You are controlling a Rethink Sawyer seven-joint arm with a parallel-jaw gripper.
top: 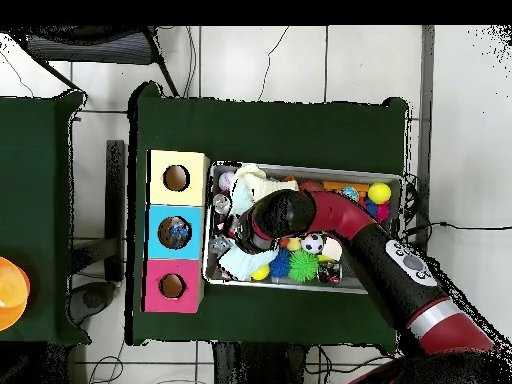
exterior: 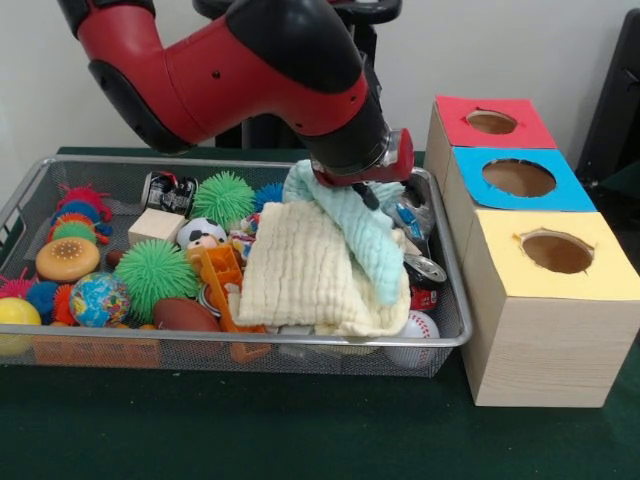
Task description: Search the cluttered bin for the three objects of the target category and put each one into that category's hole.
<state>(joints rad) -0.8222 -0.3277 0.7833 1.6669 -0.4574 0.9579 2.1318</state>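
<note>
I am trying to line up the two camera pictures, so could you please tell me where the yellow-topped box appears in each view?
Front view: the yellow-topped box stands at the right, nearest the camera in the row of three boxes, beside the bin.
Overhead view: the yellow-topped box is left of centre, uppermost of the three, against the bin's left side.
Shared landmark: the blue-topped box, always the middle one.

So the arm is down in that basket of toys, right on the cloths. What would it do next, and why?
Probably lift straight up a little. The claw sits low on the pale blue cloth, which drapes over the cream cloth in the wire bin. It is open, not gripping. Raising the cloth would uncover the toys and cans hidden beneath.
</note>
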